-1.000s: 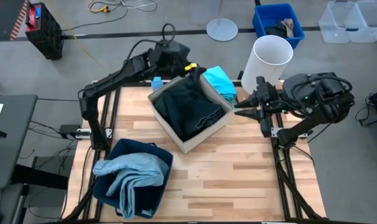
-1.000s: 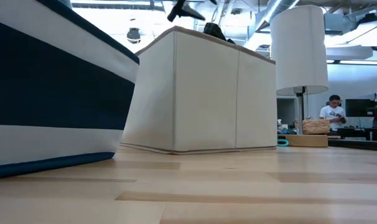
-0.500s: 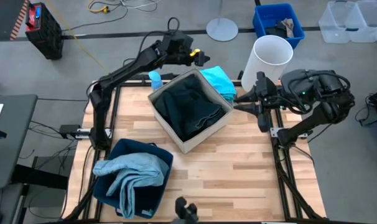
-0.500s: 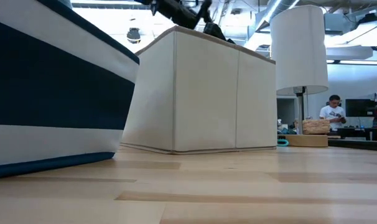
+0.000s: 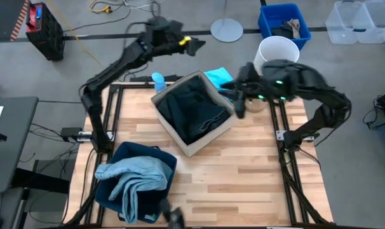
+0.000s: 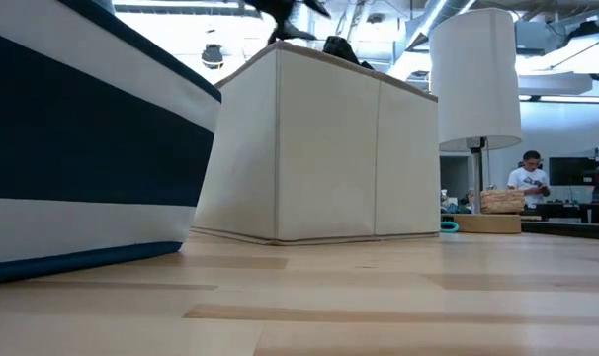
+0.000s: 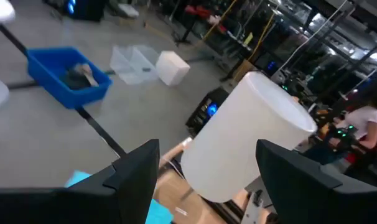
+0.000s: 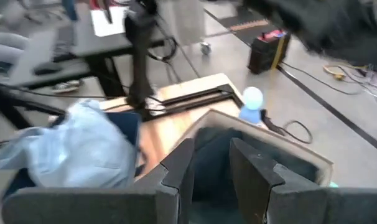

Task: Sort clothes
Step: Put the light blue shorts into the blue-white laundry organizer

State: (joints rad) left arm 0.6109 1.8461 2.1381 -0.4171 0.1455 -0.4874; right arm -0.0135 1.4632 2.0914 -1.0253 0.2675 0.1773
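Clothes are spread over three spots on the table [image 5: 243,165]. The dark jeans [image 5: 194,109] and a black garment beside them, which I cannot separate by eye, fill the beige box [image 5: 202,143] at the middle of the far half. The pale blue garment [image 5: 132,178] is heaped in the navy box [image 5: 161,156] at the near left corner, spilling over its near rim. The turquoise garment [image 5: 219,81] lies bunched just beyond the beige box's far right corner, at the table's far edge; it looks like the only piece not yet boxed.

All four look soft, light and floppy. They would sag and trail from a single pinch, so a raised fold or bunched ridge is the best place to grip. The turquoise piece offers such a crumpled top.

The right gripper [image 5: 238,102] hangs over the far right corner of the beige box, close beside the turquoise garment. The right wrist view shows its fingers [image 8: 176,171] parted with nothing between them. The left gripper [image 5: 191,43] is lifted high, beyond the far edge of the table, left of the white cylinder [image 5: 278,49]. Its fingers [image 7: 139,168] stand wide apart and empty in the left wrist view.

A small blue object [image 5: 159,81] stands at the far edge, left of the beige box.
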